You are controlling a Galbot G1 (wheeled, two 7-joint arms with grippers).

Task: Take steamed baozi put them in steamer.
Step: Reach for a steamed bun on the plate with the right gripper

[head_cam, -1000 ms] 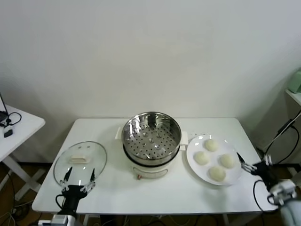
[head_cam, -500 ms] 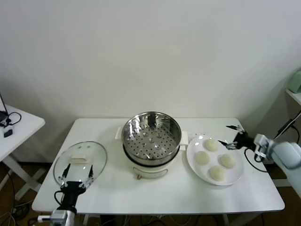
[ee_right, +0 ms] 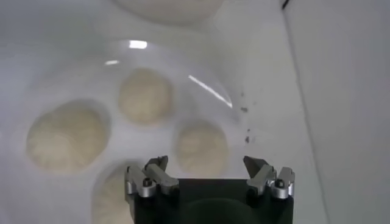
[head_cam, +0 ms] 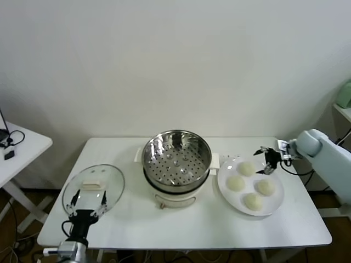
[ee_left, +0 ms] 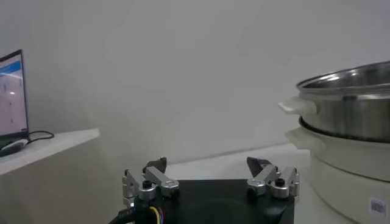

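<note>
Above the plate's [head_cam: 227, 189] far right rim, right gripper [head_cam: 267, 159] hovers, fingers spread wide, nothing held. Four steamed baozi [head_cam: 246, 169] lie on the plate; in wrist view one is cut off behind the gripper body. Steamer [head_cam: 176, 157] stands in the middle, empty. Left gripper [head_cam: 86, 204] parked near glass lid [head_cam: 93, 187], fingers apart.

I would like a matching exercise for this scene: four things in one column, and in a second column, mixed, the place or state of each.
Things:
1. steamer
2. baozi
3. glass lid
4. right gripper

Places or states:
A. lying flat on the table's left part
B. open, above the plate's far edge
C. four on the white plate
D. holds no buns, on the white cooker base in the middle

Pairs: 1-D, 2-C, 3-A, 4-B
</note>
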